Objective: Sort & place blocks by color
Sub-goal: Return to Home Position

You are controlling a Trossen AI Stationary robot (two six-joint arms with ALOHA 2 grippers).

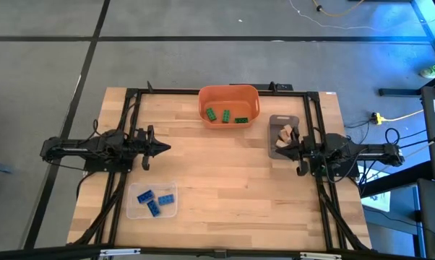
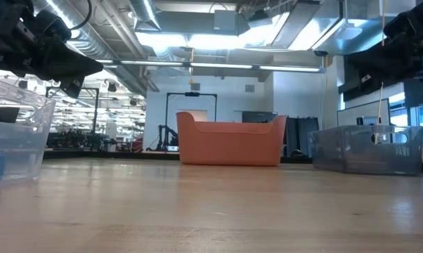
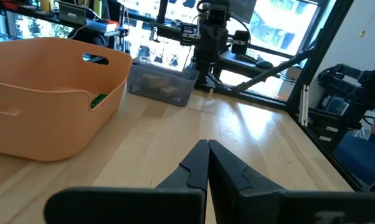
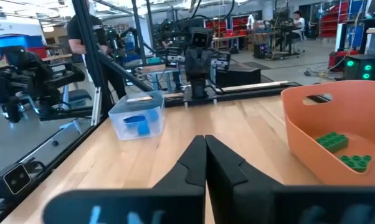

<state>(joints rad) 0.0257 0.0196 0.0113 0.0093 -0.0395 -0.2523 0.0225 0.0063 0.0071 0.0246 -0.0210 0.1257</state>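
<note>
Jaws clenched, empty: left arm (image 1: 102, 148) at left edge, right arm (image 1: 347, 153) at right edge. Green blocks (image 1: 225, 115) in bin (image 1: 228, 89), blue (image 1: 152, 200) in clear tray (image 1: 133, 211), tan (image 1: 285, 135) in grey tray (image 1: 282, 118). Retract high, right arm clear of grey tray.

High cam: straight down, far, whole table (image 1: 225, 188). Low cam: tabletop level, facing the bowl (image 2: 229, 140). Wrist cams: just behind left gripper (image 3: 207, 144) & right gripper (image 4: 205, 139), looking fwd past tips twd opposite arm (image 3: 212, 37). All 4 share the bowl & tabletop.
</note>
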